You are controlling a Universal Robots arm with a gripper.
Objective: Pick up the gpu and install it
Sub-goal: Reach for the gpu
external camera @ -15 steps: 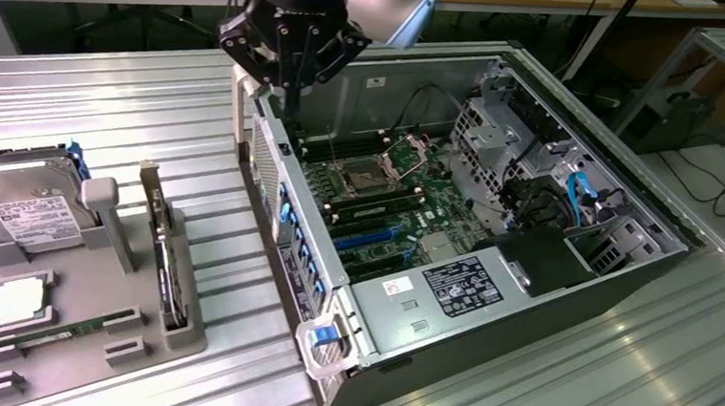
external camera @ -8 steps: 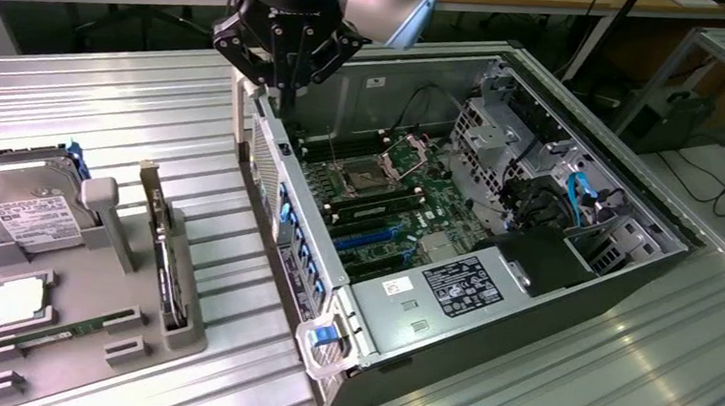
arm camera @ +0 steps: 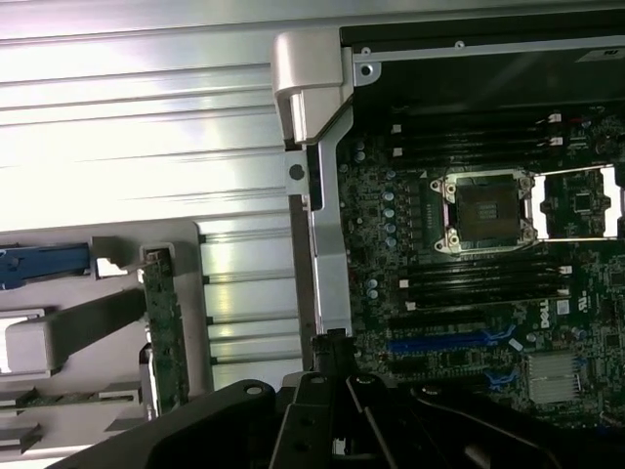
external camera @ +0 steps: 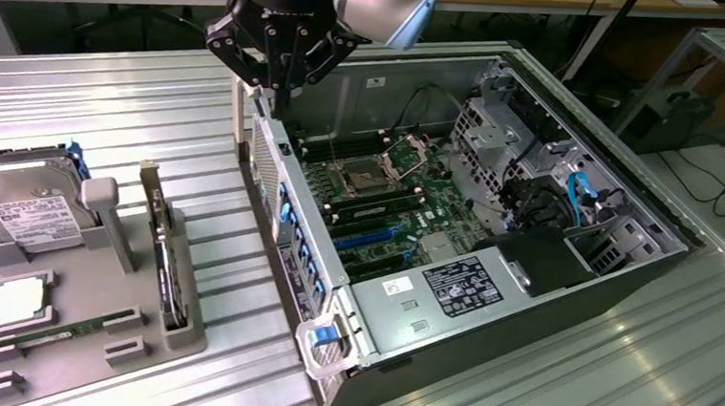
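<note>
The gpu (external camera: 167,256) stands edge-on in a slot of the grey holder (external camera: 139,293) at the exterior view's left. It is a thin green card with a metal bracket at its far end, and in the wrist view the gpu (arm camera: 164,337) shows as a green strip. My gripper (external camera: 272,89) hangs above the back edge of the open computer case (external camera: 509,299), well away from the gpu. Its fingers are shut with nothing between them. The dark gripper (arm camera: 330,376) also shows in the wrist view, over the case's metal rim.
The holder also carries a silver hard drive (external camera: 28,204), a CPU (external camera: 20,299) and a RAM stick (external camera: 73,328). Inside the case lie the motherboard (external camera: 382,200) with its empty CPU socket (arm camera: 486,210) and blue expansion slots (arm camera: 449,342). Ribbed metal tabletop (external camera: 113,109) surrounds everything.
</note>
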